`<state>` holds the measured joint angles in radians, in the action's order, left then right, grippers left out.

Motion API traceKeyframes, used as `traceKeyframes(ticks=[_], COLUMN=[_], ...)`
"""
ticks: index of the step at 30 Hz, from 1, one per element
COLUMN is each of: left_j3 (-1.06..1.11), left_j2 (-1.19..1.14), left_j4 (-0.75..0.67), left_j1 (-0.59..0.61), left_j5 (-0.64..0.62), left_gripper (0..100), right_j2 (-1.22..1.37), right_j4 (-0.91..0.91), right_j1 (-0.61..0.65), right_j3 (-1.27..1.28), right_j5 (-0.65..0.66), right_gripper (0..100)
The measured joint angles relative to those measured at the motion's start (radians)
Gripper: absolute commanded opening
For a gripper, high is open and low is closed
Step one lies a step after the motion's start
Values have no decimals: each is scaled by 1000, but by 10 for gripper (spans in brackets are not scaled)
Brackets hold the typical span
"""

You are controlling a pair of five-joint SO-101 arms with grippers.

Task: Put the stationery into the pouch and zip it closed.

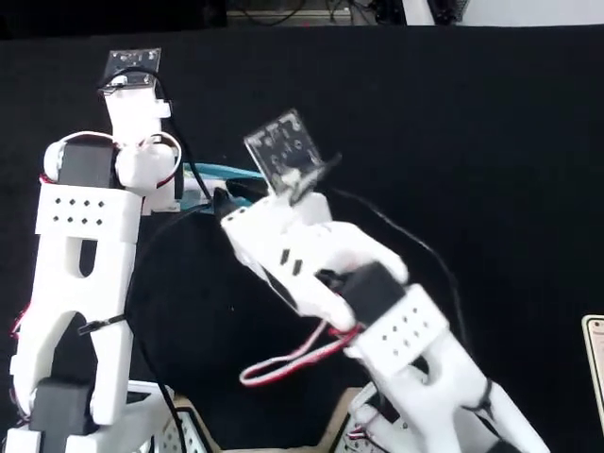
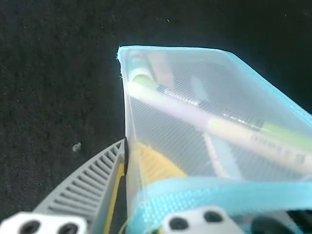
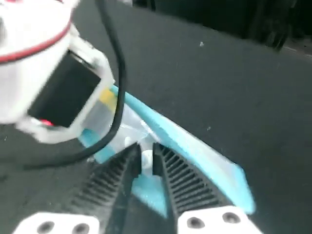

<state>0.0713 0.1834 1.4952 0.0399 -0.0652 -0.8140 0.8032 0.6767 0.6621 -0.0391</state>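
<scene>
see-through blue-edged pouch (image 2: 195, 112) holds pens (image 2: 229, 127); left claw (image 2: 128, 158) pinches its end, right claw (image 3: 146, 149) a small white item at its open mouth (image 3: 146, 158).

Table surface: matte black cloth (image 1: 491, 142) covering almost the whole high view. Upper edge, centre: dark cables (image 1: 311, 11) beyond the cloth. Upper right corner: brightly lit white surface (image 1: 528, 11). Right edge, lower part: pale flat object (image 1: 595, 363) on the cloth

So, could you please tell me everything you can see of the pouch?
The pouch is translucent fine-meshed plastic with light-blue trim, on the black table. Pens and a yellow item show through it. The left tool clamps one end; the right tool pinches a small white piece at its open mouth, likely stationery being put in.
</scene>
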Motion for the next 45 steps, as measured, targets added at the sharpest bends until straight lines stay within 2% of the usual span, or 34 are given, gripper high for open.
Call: traceKeyframes(ticks=[4, 9, 12, 16, 24, 33, 38, 45], left_j3=[0, 5, 5, 5, 34, 34, 34, 34], left_j2=[0, 0, 0, 0, 2, 2, 2, 2], left_j4=[-2, -5, -5, -9, -57, -57, -57, -57], left_j1=[0, 0, 0, 0, 9, 11, 11, 11], left_j5=[0, 0, 0, 0, 0, 0, 0, 0], left_gripper=[30, 30, 30, 30, 30, 30, 30, 30], right_j2=[-135, -308, -304, -307, -531, -686, -697, -697], right_j4=[160, 367, 446, 442, 239, -279, -440, -463], right_j1=[-6, -84, -181, -249, -262, -262, -278, -278], right_j3=[-135, -299, -269, -104, 310, 833, 939, 948], right_j5=[69, 167, 173, 172, 170, 170, 170, 170], right_gripper=[115, 122, 145, 185, 191, 188, 190, 190])
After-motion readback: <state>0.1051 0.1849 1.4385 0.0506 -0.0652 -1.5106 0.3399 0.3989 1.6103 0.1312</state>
